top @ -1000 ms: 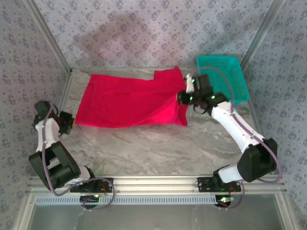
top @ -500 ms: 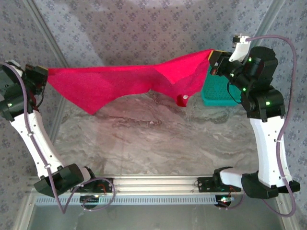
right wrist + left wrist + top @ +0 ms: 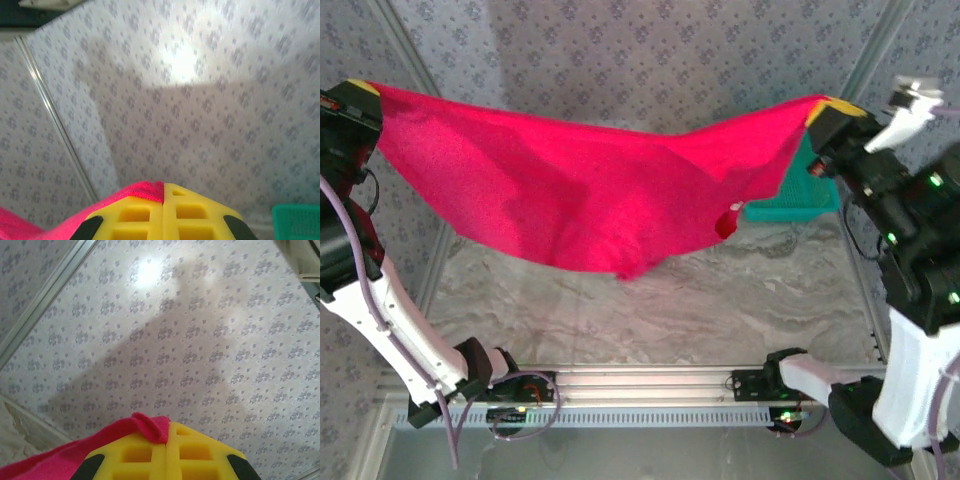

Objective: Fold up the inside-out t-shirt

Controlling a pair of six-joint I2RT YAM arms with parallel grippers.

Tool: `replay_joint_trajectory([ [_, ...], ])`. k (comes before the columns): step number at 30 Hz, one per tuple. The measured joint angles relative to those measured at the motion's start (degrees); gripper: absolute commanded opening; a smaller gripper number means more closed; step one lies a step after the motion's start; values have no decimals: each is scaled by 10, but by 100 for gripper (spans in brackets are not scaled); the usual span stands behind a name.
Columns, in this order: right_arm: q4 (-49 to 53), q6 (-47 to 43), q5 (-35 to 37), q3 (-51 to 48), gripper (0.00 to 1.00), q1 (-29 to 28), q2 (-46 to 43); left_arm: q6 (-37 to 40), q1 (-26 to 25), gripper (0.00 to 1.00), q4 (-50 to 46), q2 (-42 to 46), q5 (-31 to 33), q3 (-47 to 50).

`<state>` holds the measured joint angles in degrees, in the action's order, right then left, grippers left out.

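Observation:
The inside-out t-shirt [image 3: 580, 190], bright red cloth, hangs stretched in the air high above the table, sagging in the middle. My left gripper [image 3: 362, 90] is shut on its upper left corner, up at the left edge of the top view. My right gripper [image 3: 832, 108] is shut on its upper right corner. In the left wrist view a fold of the t-shirt [image 3: 150, 426] is pinched between the yellow fingers [image 3: 200, 450] of the left gripper [image 3: 167, 432]. In the right wrist view the t-shirt's hem [image 3: 142, 190] is clamped in the right gripper [image 3: 164, 189].
A teal mesh basket [image 3: 800, 195] stands at the back right of the marbled table [image 3: 650, 310], partly hidden behind the cloth; its corner [image 3: 297, 220] is in the right wrist view. Patterned walls and metal frame posts [image 3: 415, 70] enclose the space.
Both arms have risen steeply, lifting the t-shirt off the table and spreading it wide in the air, closer to the top camera. Both grippers stayed shut on its corners.

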<state>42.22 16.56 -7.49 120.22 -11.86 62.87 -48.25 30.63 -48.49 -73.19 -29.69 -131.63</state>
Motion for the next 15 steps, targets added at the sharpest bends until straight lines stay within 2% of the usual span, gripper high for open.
replay_joint_trajectory([
  [4,-16,-21,23,19,0,0,-3,2,0,0,8,12,5,17],
  [9,-35,-40,33,8,0,7,79,2,-4,0,59,12,5,151],
  [13,-62,-40,32,-35,0,14,173,11,-49,0,117,-25,19,276],
  [15,-82,-37,32,-79,0,18,223,21,-80,0,146,-72,32,337],
])
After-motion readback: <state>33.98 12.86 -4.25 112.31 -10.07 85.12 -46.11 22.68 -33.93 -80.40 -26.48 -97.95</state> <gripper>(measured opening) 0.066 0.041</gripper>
